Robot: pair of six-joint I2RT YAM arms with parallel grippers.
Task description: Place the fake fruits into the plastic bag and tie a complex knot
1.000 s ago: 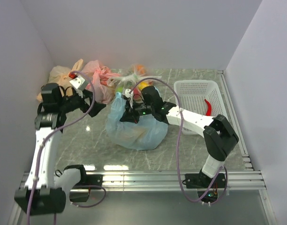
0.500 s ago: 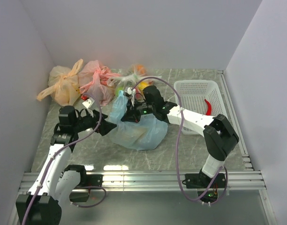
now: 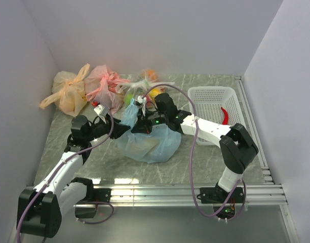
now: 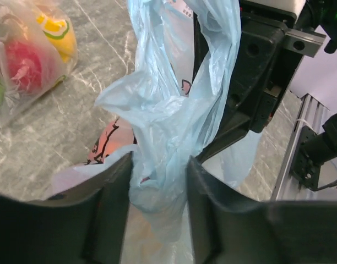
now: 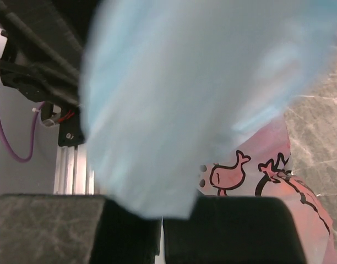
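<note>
The light blue plastic bag (image 3: 150,143) sits bulging in the middle of the table, its top pulled upward. A faint orange tint shows through its wall, and the fake fruits inside are otherwise hidden. My right gripper (image 3: 140,123) is shut on the bag's upper plastic. In the right wrist view that gripper (image 5: 162,204) has blue film (image 5: 185,82) rising out of its closed fingers. My left gripper (image 3: 121,130) reaches in from the left. In the left wrist view that gripper (image 4: 159,160) stands half narrowed, with a bunched fold of the bag (image 4: 168,110) between its jaws. No knot shows.
A tan bag (image 3: 69,93) and a pink bag (image 3: 102,83) lie at the back left. A clear bag (image 3: 145,83) holding fruits lies behind the blue one. A white basket (image 3: 216,104) at the right holds a red chili (image 3: 224,115). Walls close in on three sides.
My left arm swung from the back left down and right to the blue bag, and its jaws narrowed around a fold of plastic. The right arm kept still.
</note>
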